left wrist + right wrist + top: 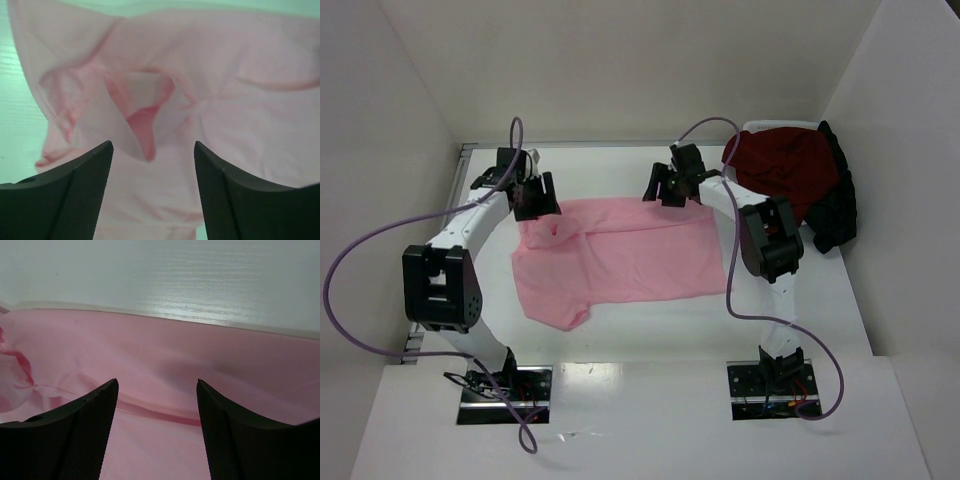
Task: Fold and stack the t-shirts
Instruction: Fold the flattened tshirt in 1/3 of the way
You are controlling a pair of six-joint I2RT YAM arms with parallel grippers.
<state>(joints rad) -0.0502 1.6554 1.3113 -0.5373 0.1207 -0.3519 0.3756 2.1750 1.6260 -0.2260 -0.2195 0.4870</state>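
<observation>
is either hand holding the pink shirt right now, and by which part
Nothing is held. The left hand and the right hand both stand open above the pink t-shirt.

a light pink t-shirt lies spread on the white desk, mostly flat. its far left corner is bunched into creases and one sleeve sticks out at its near left corner. the left arm bends around the pink shirt's left side, and the left jaws hang over that bunched far left corner. the right arm runs along the shirt's right side, with the right jaws above its far edge, toward the far right corner. beyond that corner and further right a dark red t-shirt sits in a heap. a black t-shirt lies touching the red heap on the side away from the pink one. purple cables loop from both arms.
</observation>
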